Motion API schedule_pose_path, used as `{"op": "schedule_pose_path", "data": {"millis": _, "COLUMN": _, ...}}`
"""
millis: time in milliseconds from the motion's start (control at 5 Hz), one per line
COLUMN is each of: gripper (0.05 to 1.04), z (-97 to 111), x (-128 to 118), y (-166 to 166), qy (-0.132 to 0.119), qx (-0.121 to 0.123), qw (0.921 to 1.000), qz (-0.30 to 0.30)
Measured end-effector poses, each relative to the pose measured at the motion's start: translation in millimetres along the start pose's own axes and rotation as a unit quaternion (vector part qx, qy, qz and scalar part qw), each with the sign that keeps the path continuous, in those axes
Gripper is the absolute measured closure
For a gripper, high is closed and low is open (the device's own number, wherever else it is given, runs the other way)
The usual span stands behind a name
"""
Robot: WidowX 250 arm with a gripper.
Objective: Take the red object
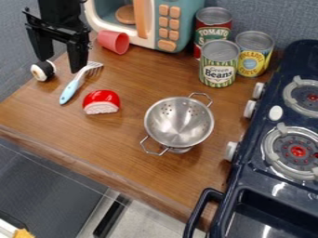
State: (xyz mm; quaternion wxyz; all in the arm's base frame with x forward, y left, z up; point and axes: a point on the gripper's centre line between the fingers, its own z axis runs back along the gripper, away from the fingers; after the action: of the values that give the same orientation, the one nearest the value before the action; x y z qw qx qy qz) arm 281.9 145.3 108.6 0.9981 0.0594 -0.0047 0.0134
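At the upper left, the black gripper [61, 66] hangs over the back left part of the wooden counter. Its two fingers are spread apart with nothing seen held between them. A glossy red object [101, 100] with a white, ridged front face lies on the counter, lower and to the right of the gripper, apart from it. A pinkish-red cup [114, 42] lies tipped on its side behind, beside the toy microwave.
A blue-handled fork [71, 88] and a black-and-white roll [43, 70] lie near the gripper. A metal colander [179, 122] stands mid-counter [124, 153]. Several cans [219, 64] and a toy microwave [148, 23] line the back; a dark stove [282, 123] is at right.
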Motion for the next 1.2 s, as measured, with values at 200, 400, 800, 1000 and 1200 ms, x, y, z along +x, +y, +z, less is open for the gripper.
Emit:
{"op": "schedule_pose_path", "data": {"millis": 200, "gripper": 0.083, "z": -10, "x": -1, "y": -2, "qy": 0.015, "qx": -0.007, "qw": 0.9998, "qz": -0.005}}
{"op": "schedule_pose_path", "data": {"millis": 400, "gripper": 0.083, "z": -15, "x": -1, "y": -3, "qy": 0.026, "qx": -0.012, "qw": 0.9988, "qz": -0.038}}
{"op": "schedule_pose_path", "data": {"millis": 800, "gripper": 0.083, "z": -29, "x": 20, "y": -10, "qy": 0.019, "qx": 0.012, "qw": 0.9772, "qz": -0.211}}
{"op": "schedule_pose_path", "data": {"millis": 1000, "gripper": 0.083, "z": -42, "x": 28, "y": -18, "qy": -0.024, "qx": 0.024, "qw": 0.9453, "qz": -0.325}}
{"op": "schedule_pose_path", "data": {"millis": 1200, "gripper": 0.083, "z": -52, "x": 26, "y": -30, "qy": -0.026, "qx": 0.028, "qw": 0.9230, "qz": -0.383}}
